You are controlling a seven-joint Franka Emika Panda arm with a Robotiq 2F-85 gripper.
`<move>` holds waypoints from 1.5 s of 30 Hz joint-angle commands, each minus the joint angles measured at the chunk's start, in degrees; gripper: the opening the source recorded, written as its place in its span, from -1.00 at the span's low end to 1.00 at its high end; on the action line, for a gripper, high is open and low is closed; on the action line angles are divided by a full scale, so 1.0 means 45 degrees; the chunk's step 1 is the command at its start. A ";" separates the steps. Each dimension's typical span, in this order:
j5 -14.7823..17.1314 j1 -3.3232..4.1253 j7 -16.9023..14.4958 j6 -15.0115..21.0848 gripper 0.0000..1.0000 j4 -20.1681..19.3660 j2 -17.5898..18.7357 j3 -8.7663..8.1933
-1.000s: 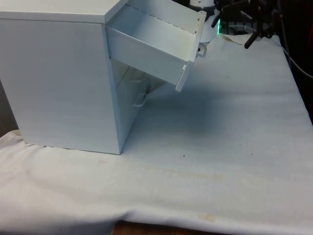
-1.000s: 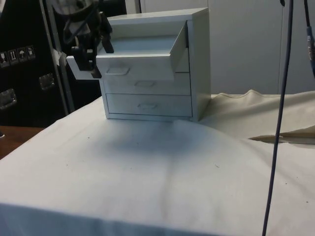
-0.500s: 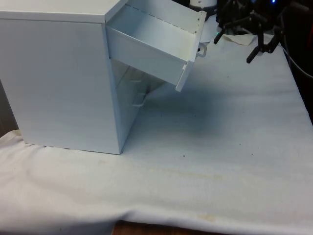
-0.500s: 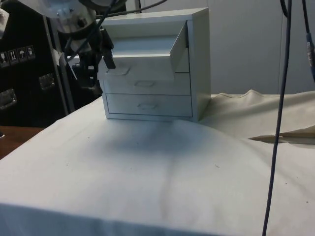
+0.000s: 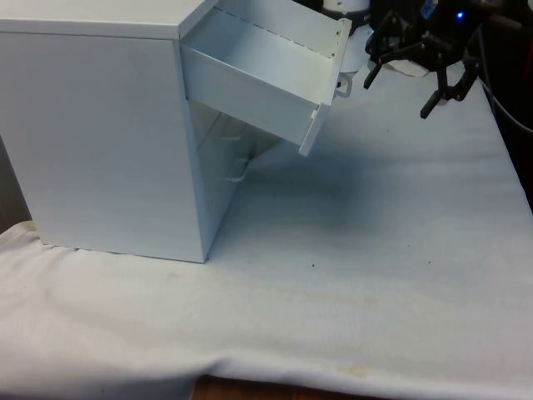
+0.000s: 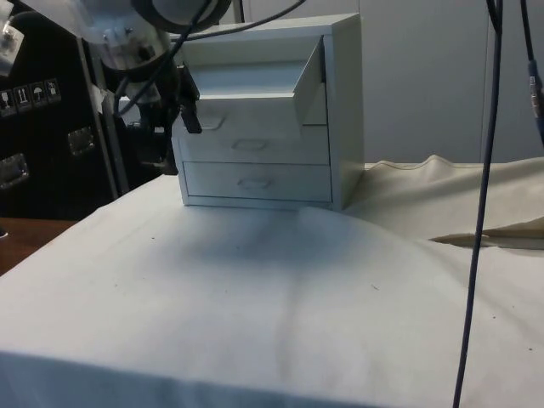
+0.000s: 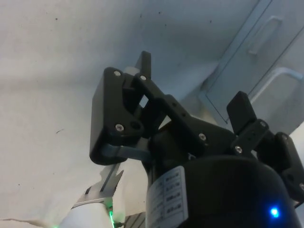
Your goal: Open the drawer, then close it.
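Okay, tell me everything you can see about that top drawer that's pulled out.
The top drawer is white, like painted board, with an empty tray inside. It is pulled far out of the chest of drawers and sags, front tilted down. A protruding loop handle sits on its front. The gripper, jaws open, hangs just off it, not touching.

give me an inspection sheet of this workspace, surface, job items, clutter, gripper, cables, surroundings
Surface: white cloth with a few dark specks.
Job's things: white chest of drawers; top drawer pulled out, the two lower drawers shut.
Clutter: nothing seen.
Grippers: gripper open, holding nothing, off the top drawer's handle.
Cables: dark cable hanging down in the side view.
Surroundings: dark cabinets behind in the side view.
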 commanded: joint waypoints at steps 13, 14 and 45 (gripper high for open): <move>0.0000 0.0000 0.0013 -0.0013 1.00 0.0000 0.0000 0.0000; 0.0013 0.0000 0.0013 0.0013 1.00 0.0000 0.0013 0.0013; -0.0242 -0.0178 -0.0471 -0.0153 -1.00 0.0127 0.0242 -0.0446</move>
